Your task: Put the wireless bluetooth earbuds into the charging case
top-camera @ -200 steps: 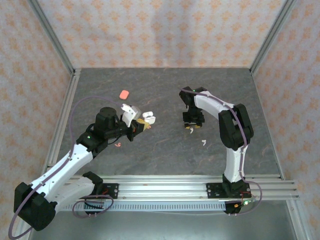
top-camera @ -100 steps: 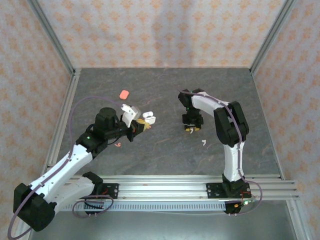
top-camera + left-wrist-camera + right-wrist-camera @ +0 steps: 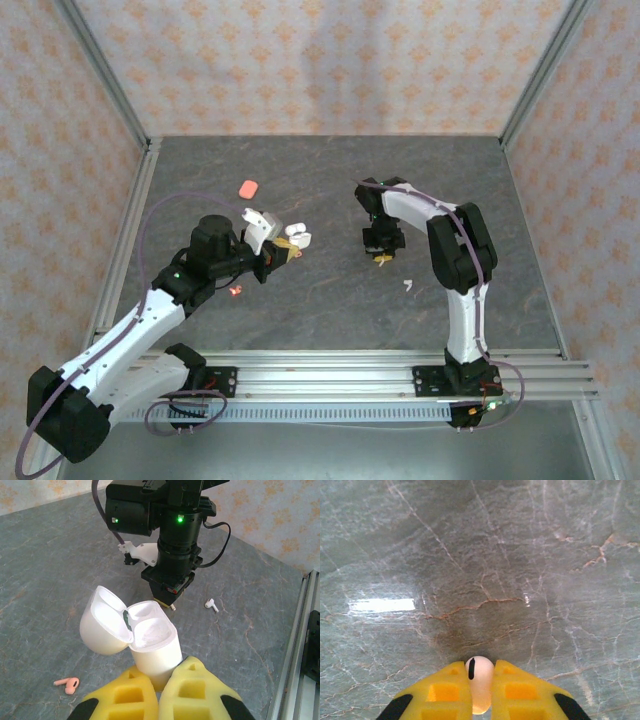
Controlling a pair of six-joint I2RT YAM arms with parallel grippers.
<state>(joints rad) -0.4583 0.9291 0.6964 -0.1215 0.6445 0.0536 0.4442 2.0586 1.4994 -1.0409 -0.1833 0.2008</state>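
My left gripper (image 3: 160, 676) is shut on the base of a white charging case (image 3: 152, 647), held above the table with its lid hinged open to the left and both wells bare. In the top view this case (image 3: 296, 238) sits left of centre. My right gripper (image 3: 479, 672) points down at the table and is shut on a white earbud (image 3: 479, 679), whose rounded head with a dark slot pokes out between the yellow fingers. A second white earbud (image 3: 408, 285) lies on the table, near the right arm. One coral-pink earbud (image 3: 67, 683) lies by the left arm.
A closed coral-pink case (image 3: 249, 187) rests on the grey marbled table (image 3: 330, 310) at the back left. Metal frame rails (image 3: 130, 250) border the left and right sides. Patterned walls enclose the cell. The right gripper (image 3: 167, 597) stands to the right of the held case.
The right gripper's fingers have come together on the white earbud beneath them and the wrist lowered slightly. The left arm and the white case have stayed still.
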